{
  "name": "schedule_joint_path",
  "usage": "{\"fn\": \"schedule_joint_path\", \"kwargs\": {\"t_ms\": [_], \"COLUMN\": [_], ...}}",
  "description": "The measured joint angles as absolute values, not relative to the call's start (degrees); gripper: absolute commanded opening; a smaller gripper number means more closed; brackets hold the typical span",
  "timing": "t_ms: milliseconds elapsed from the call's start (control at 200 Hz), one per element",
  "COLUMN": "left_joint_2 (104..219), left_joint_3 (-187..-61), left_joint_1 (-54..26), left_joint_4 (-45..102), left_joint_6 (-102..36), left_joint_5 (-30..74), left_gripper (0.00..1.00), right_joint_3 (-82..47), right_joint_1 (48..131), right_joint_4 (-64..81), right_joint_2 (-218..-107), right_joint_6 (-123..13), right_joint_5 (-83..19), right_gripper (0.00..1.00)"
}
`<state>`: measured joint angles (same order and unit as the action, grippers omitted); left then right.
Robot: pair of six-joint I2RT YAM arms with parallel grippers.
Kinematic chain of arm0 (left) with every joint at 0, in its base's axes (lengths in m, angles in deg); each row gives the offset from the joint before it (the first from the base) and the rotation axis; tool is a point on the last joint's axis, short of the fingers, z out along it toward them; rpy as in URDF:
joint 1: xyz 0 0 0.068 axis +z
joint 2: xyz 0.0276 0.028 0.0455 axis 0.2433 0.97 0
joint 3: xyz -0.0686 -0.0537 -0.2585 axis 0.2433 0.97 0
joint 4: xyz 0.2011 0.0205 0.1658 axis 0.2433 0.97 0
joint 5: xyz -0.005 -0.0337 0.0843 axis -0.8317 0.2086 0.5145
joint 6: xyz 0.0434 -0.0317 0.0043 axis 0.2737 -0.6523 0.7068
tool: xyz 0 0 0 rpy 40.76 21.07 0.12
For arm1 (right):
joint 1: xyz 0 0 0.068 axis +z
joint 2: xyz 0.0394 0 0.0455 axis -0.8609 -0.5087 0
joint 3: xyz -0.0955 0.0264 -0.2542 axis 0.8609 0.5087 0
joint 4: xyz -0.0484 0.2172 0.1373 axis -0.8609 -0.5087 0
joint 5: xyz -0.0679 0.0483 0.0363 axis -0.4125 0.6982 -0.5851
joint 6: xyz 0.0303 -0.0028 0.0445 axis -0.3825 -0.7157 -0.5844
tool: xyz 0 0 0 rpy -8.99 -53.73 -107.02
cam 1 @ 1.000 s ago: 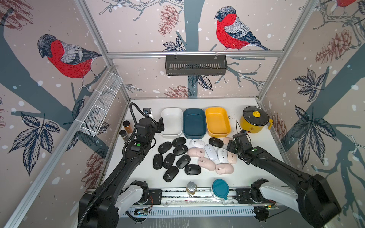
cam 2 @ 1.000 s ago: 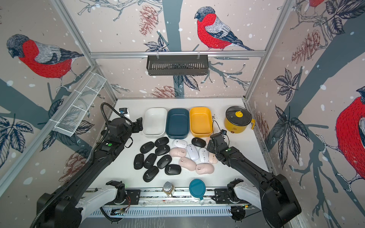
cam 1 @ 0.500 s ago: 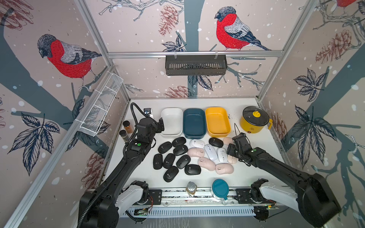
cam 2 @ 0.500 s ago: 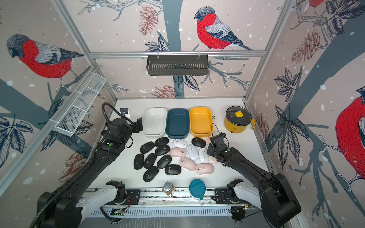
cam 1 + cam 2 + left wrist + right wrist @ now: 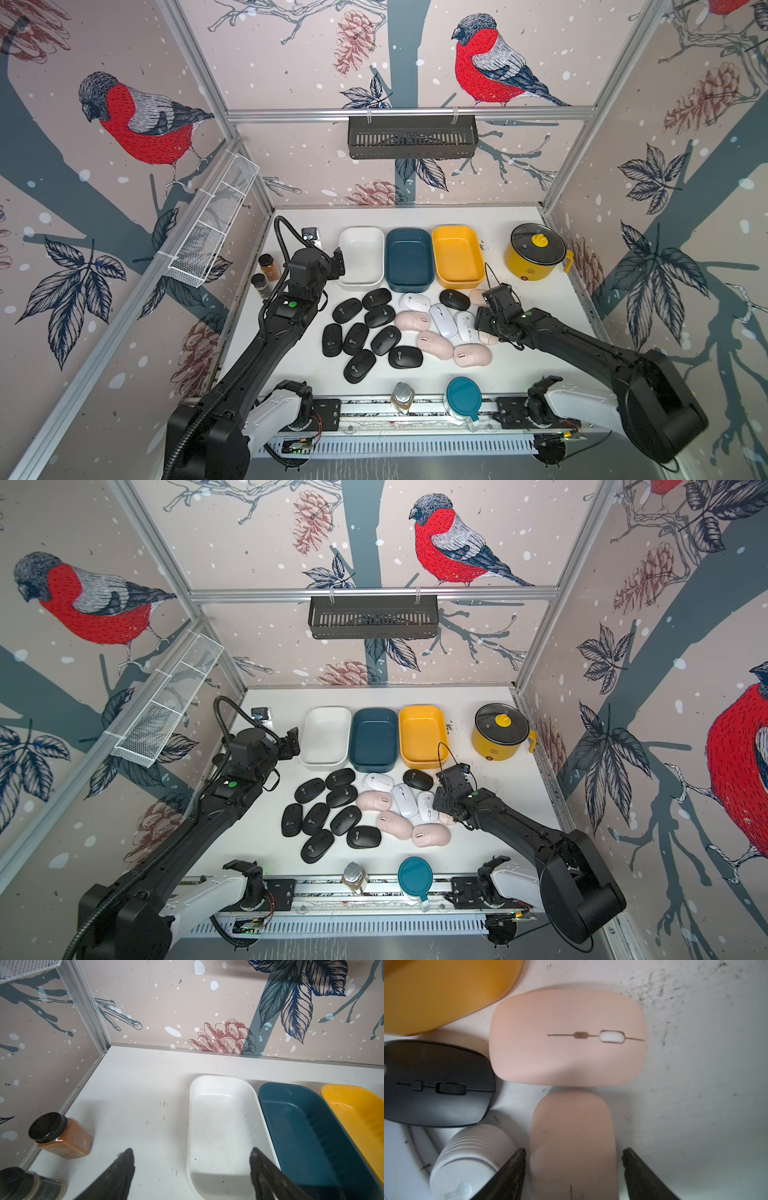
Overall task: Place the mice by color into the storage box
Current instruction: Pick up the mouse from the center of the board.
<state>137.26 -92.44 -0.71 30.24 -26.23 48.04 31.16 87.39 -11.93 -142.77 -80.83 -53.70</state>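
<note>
Several black mice [image 5: 357, 336], white mice [image 5: 442, 320] and pale pink mice [image 5: 434, 343] lie clustered mid-table, in front of the empty white [image 5: 360, 257], blue [image 5: 409, 259] and yellow [image 5: 457, 255] storage boxes. My right gripper [image 5: 574, 1151] is down over a pink mouse [image 5: 573, 1136] at the cluster's right edge. Its jaws straddle the mouse's sides, with a narrow gap still visible on one side. Another pink mouse [image 5: 566, 1036] lies just beyond it. My left gripper [image 5: 190, 1157] hangs open with nothing in it, at the white box's [image 5: 220, 1126] near left corner.
A yellow pot [image 5: 536, 257] stands at the back right. Two spice jars [image 5: 266, 266] sit by the left wall. A teal lid [image 5: 463, 395] and a small jar [image 5: 402, 397] rest on the front rail. Beside my right gripper lie a black mouse [image 5: 436, 1084] and a white mouse [image 5: 471, 1151].
The right gripper has sunk a little onto the pink mouse and its jaws have narrowed around it. The left arm has barely shifted.
</note>
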Motion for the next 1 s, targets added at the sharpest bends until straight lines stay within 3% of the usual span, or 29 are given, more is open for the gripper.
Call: {"fn": "schedule_joint_path", "kwargs": {"t_ms": [640,891,1001], "left_joint_2": [136.85,136.56,136.61], "left_joint_3": [-92.44,-92.41,-92.39], "left_joint_1": [-0.71,-0.71,-0.71], "left_joint_4": [30.3,30.3,30.3], "left_joint_6": [-26.26,-26.28,-26.5], "left_joint_5": [50.8,51.15,51.12], "left_gripper": [0.85,0.86,0.86], "right_joint_3": [29.36,29.01,29.3], "right_joint_1": [91.21,92.7,92.72], "right_joint_4": [-13.59,-13.5,-13.7], "right_joint_2": [-147.82,-148.37,-147.91], "right_joint_6": [-82.12,-83.65,-84.06], "right_joint_5": [-58.62,-59.34,-59.38], "right_gripper": [0.71,0.67,0.58]}}
